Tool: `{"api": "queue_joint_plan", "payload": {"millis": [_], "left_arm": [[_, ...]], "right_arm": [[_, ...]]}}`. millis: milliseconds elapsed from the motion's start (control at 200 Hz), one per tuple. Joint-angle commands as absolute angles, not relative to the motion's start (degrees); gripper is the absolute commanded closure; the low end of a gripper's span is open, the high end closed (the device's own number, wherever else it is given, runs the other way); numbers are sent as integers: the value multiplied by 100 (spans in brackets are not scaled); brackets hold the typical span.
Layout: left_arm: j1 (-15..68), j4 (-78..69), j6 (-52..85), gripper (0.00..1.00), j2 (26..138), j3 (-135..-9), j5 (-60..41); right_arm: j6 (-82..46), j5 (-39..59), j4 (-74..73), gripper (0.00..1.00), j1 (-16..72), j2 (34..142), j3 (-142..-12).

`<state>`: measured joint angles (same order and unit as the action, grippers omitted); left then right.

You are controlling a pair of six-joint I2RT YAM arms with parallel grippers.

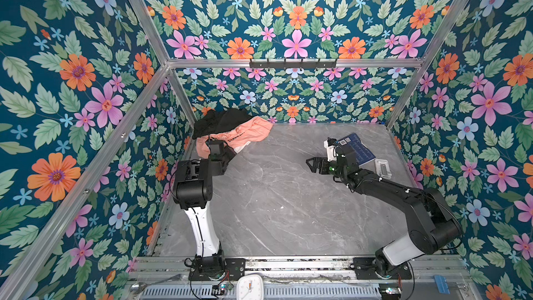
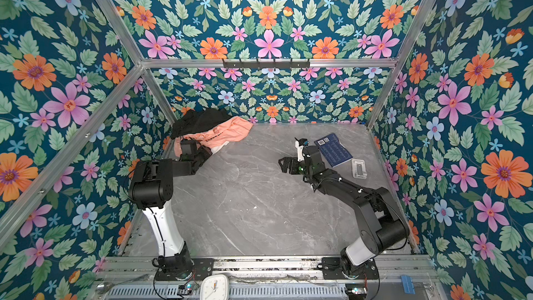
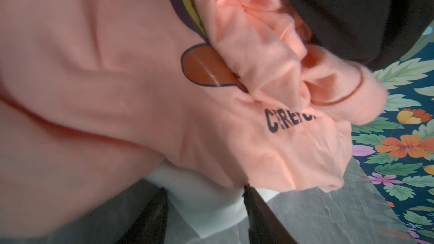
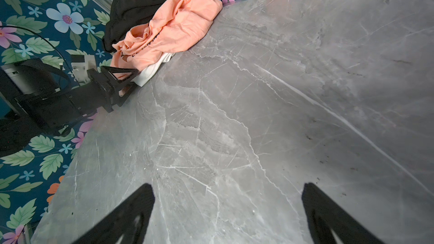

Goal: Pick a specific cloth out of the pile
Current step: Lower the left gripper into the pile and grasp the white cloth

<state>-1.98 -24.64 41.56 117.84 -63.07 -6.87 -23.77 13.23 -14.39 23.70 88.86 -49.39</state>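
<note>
The pile (image 1: 230,128) lies in the far left corner of the grey table: a black garment (image 1: 219,121) at the back and a peach-pink printed T-shirt (image 1: 251,131) draped over the front. The cloth (image 3: 206,203), plain white, peeks out from under the peach shirt's near edge (image 1: 240,148) (image 4: 152,70). My left gripper (image 3: 205,188) sits low at that edge. Its fingers stand apart with the white fold between them, and one fingertip touches the fabric. Far from the pile, my right gripper (image 1: 310,165) (image 4: 227,185) hovers wide open over bare table at mid-right.
A blue book (image 1: 357,147) and a small white plastic piece (image 1: 382,168) lie behind the right arm. A hook rail (image 1: 292,64) hangs on the back wall. A white clock (image 1: 249,287) and a spoon (image 1: 138,287) rest at the front rail. Floral walls enclose the table.
</note>
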Motion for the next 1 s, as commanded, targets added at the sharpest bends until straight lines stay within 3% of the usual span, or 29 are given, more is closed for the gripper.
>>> {"api": "queue_joint_plan", "payload": {"millis": [0,300,615,990], "left_arm": [[-210,-1705,4144,48,11891,-6314,-655],[-211,-1758,4062,57,11949,-6369,-747],[-220,-1758,3981,88,12074,-6512,-1037],[-254,-1775,3944,98,12059,-6531,-1125]], "right_arm": [[-2348,1292,-1512,1,2382,8824,-4920],[-2339,1310,-1507,1,2381,8829,-4898],[-2330,1301,-1477,1,2382,8811,-4869],[-2329,1270,-1468,1,2382,8718,-4772]]}}
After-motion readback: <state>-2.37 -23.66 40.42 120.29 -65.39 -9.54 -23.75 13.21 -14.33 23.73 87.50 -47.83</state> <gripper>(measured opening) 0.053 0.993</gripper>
